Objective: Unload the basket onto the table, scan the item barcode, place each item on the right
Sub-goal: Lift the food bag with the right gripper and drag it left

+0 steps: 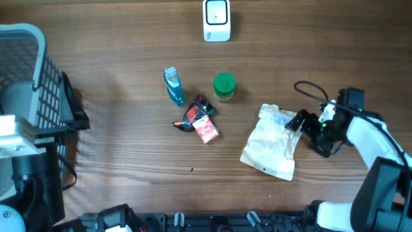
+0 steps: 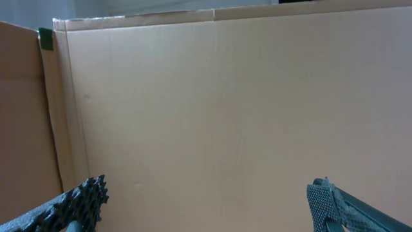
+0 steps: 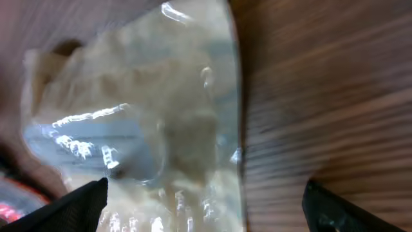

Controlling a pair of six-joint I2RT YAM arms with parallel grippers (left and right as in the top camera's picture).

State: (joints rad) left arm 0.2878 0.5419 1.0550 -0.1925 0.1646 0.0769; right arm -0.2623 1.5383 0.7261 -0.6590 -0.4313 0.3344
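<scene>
bag (image 1: pixel 270 142) at frame right, right fingers (image 3: pixel 80 203) wide beside it; pinch firm edge, film looks slippery. left fingers (image 2: pixel 84 203) wide too.

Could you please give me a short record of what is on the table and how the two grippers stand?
scanner: white scanner, far edge of table
bag: crumpled white bag, lying flat
mid-table items: blue bottle, green-lidded jar, red-and-black packet
basket: grey mesh basket, left side
right gripper: open, at the bag's edge, holding nothing
left gripper: open, empty, facing a cardboard wall
</scene>
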